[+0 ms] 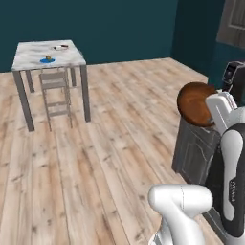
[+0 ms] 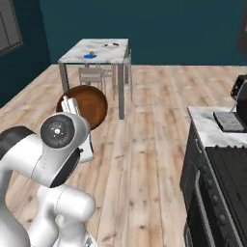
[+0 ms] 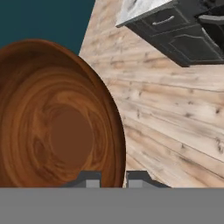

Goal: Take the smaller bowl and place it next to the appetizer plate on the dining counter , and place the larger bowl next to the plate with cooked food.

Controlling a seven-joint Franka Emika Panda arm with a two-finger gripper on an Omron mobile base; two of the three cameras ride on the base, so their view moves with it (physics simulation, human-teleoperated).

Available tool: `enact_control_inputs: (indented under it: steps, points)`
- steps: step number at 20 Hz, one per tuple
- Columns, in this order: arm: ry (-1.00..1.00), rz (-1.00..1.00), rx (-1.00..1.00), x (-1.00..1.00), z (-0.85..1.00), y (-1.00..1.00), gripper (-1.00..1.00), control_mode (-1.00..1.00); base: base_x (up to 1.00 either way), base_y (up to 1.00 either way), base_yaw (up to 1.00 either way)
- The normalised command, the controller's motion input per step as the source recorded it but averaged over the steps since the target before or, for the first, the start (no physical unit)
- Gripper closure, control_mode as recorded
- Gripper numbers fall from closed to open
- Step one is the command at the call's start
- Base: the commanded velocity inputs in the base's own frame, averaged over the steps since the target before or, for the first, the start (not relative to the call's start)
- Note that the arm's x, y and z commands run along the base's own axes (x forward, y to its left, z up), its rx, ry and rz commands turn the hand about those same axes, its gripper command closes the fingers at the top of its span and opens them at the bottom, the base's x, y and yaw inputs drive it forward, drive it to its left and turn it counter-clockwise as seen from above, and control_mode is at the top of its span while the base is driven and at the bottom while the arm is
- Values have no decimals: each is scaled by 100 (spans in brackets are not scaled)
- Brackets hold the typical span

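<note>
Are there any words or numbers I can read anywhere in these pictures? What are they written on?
No text here can be read.
Robot arm: a small dark marking runs along its white lower link, too small and blurred to read.
Smaller bowl, held by the gripper: wood-grain swirls, no writing.
Dining counter, appetizer plate, dark cabinet, stove: no labels or signs visible.

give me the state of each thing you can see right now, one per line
claw: shut on the brown bowl's rim
brown bowl: held up off the floor, tipped on its side
blue plate: flat on the tall table, small thing on it
white plate: flat on the same table, food on it
tall table: upright, far across the floor
chair: tucked under the table
</note>
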Motion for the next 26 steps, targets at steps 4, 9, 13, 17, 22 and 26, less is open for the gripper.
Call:
enact_control_inputs:
  steps: [4, 9, 13, 17, 22, 26]
  points:
    - [0, 0, 0, 0, 0, 0, 100, 100, 100, 21, 38]
    - [0, 0, 0, 0, 0, 0, 100, 100, 100, 26, 13]
    - [0, 0, 0, 0, 0, 0, 100, 100, 100, 3, 16]
    - [0, 0, 0, 0, 0, 0, 100, 100, 100, 0, 19]
    - [0, 0, 0, 0, 0, 0, 100, 100, 100, -20, 24]
    - [0, 0, 0, 0, 0, 0, 100, 100, 100, -72, 33]
